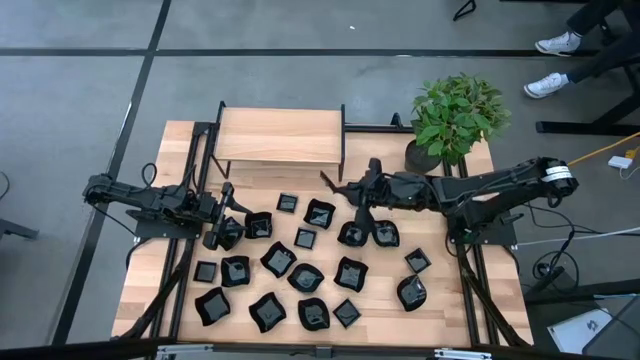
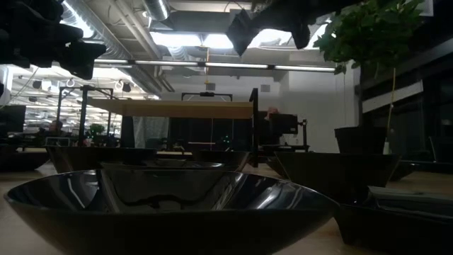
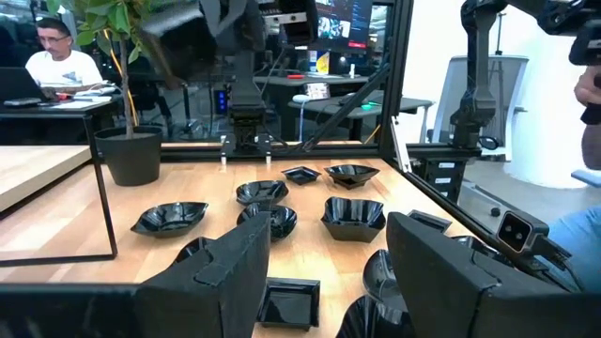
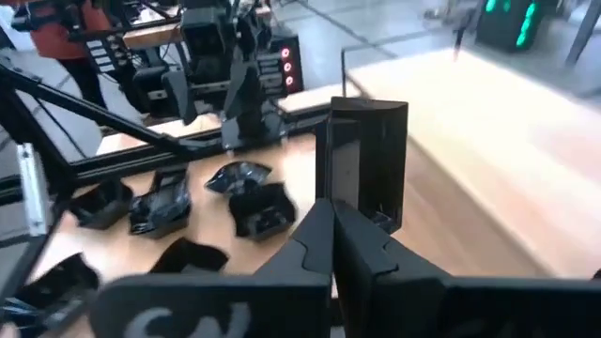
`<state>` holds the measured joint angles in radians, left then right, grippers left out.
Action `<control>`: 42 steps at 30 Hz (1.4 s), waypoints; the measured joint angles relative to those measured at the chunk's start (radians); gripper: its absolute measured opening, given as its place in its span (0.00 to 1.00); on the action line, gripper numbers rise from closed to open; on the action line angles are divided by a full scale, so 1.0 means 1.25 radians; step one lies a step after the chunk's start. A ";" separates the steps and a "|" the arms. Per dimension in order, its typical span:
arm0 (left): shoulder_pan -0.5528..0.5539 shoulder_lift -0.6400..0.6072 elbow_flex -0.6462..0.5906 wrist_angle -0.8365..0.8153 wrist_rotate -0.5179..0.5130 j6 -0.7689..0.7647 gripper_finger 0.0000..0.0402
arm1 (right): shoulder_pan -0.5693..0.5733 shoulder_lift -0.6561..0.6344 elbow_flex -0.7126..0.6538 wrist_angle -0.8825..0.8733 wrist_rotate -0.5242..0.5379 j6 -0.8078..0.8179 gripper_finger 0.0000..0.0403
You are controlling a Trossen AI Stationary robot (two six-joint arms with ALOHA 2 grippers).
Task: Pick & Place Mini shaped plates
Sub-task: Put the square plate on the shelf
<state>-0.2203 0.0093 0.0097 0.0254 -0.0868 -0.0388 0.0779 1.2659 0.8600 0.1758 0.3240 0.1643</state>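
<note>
Several small glossy black plates (image 1: 305,277) of different shapes lie flat across the middle and near part of the table. My right gripper (image 1: 345,188) hovers beside the near right corner of the wooden shelf, shut on one square plate (image 4: 366,160). In the low view this plate (image 2: 241,32) hangs high above the table. My left gripper (image 1: 226,230) is half open and raised above the table at the left end of the plate group. In its wrist view (image 3: 329,282) the fingers straddle a square plate (image 3: 289,302) without touching it. My right gripper pinches the square plate by one edge (image 4: 340,211) between its two shut fingers (image 4: 310,235). The fingers come level from the table's right side. The plate stands on edge beyond the fingertips, lifted clear of the table.
A wooden shelf on a black frame (image 1: 280,135) stands at the far middle of the table. A potted plant (image 1: 455,115) is at the far right corner. Bare wood shows on the shelf top and along the table's left and right edges. People sit at desks beyond the table (image 3: 61,61).
</note>
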 joint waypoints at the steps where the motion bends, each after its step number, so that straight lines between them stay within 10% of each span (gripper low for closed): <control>1: 0.000 0.000 0.000 0.000 0.000 0.000 0.52 | -0.006 0.000 0.000 0.002 0.014 -0.024 0.00; 17: 0.000 0.000 0.000 0.000 0.000 0.000 0.52 | -0.114 0.101 0.026 0.069 0.089 -0.239 0.00; 42: 0.000 0.000 0.000 0.000 0.002 0.000 0.52 | -0.171 0.361 0.421 -0.420 0.255 -0.349 0.00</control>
<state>-0.2203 0.0093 0.0098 0.0254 -0.0849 -0.0391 -0.1356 1.7170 1.3857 -0.3487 0.6434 -0.2721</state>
